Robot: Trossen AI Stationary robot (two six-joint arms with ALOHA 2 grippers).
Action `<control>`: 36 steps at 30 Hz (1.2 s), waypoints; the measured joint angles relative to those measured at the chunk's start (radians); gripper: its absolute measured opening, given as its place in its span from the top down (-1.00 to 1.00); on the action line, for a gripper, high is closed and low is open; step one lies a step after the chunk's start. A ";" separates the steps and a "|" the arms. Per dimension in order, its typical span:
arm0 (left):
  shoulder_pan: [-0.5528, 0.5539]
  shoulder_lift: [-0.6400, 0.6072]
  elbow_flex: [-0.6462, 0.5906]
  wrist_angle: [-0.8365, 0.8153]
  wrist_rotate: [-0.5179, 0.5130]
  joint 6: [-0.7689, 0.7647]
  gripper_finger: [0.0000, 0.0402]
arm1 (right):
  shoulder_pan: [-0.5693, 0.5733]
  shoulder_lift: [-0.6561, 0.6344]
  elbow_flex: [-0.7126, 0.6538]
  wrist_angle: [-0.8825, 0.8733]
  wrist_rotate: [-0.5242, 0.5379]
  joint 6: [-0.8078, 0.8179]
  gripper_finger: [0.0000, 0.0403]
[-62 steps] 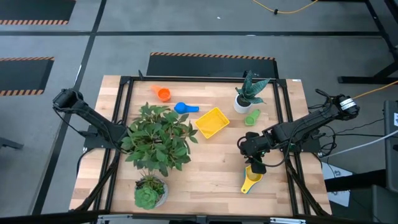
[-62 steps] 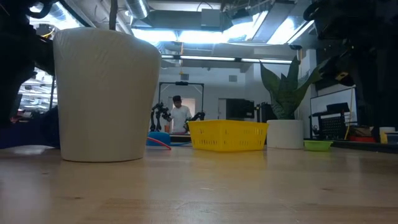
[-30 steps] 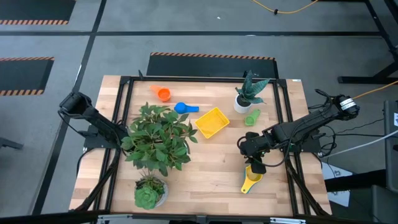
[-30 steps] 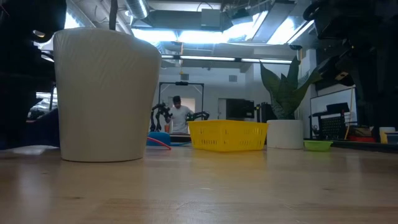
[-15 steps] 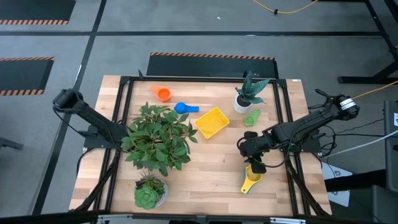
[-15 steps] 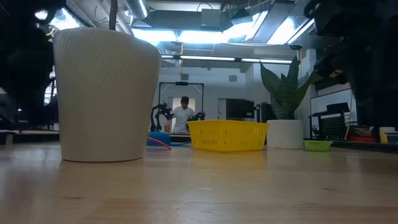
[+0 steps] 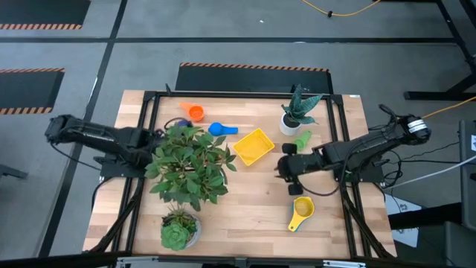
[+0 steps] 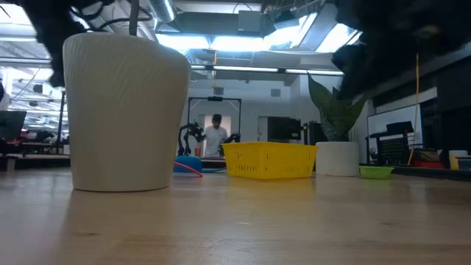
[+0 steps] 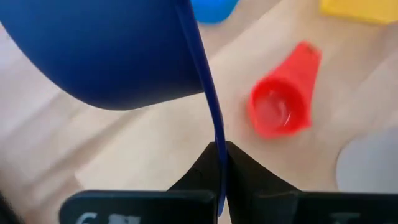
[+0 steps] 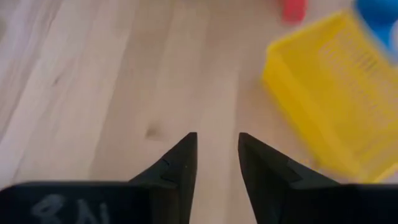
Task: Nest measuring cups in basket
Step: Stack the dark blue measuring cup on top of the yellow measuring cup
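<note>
Tabletop; dark-blue cup (image 9: 118, 50) between left fingers (image 9: 202, 171).

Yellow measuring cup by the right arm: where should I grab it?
Grip the yellow measuring cup by its flat handle, the narrow end lying toward the table's near edge, coming straight down with the right gripper. The round bowl looks too wide to pinch.

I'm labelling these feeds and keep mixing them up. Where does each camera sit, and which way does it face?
High: above the table, looking straight down; both arms show.
Low: at tabletop height, looking level past a white pot into the room; arms only dark shapes above.
Left wrist: on the left arm; left gripper shut on a dark blue cup.
Right wrist: on the right arm; right gripper open over the table.
Shared: the yellow basket shows in all four.
</note>
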 joint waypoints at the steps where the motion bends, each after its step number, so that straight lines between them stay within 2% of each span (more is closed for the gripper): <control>1: 0.028 0.001 0.000 0.038 0.018 0.053 0.99 | -0.021 0.000 0.000 0.041 0.000 -0.027 0.40; 7: 0.176 0.042 0.000 0.263 0.137 0.298 1.00 | -0.141 0.000 0.000 0.308 0.002 -0.171 0.40; 11: 0.257 0.088 0.001 0.396 0.233 0.387 1.00 | -0.215 0.000 0.000 0.458 0.002 -0.241 0.40; 16: 0.319 0.175 0.001 0.554 0.346 0.458 1.00 | -0.301 0.004 0.000 0.621 0.002 -0.249 0.40; 22: 0.358 0.297 0.001 0.747 0.472 0.493 0.99 | -0.386 0.051 0.000 0.794 0.001 -0.249 0.40; 28: 0.372 0.402 0.001 0.909 0.556 0.494 0.99 | -0.428 0.138 0.000 0.891 -0.002 -0.248 0.40; 36: 0.370 0.478 0.001 1.014 0.589 0.494 0.99 | -0.444 0.270 0.000 1.016 -0.002 -0.245 0.40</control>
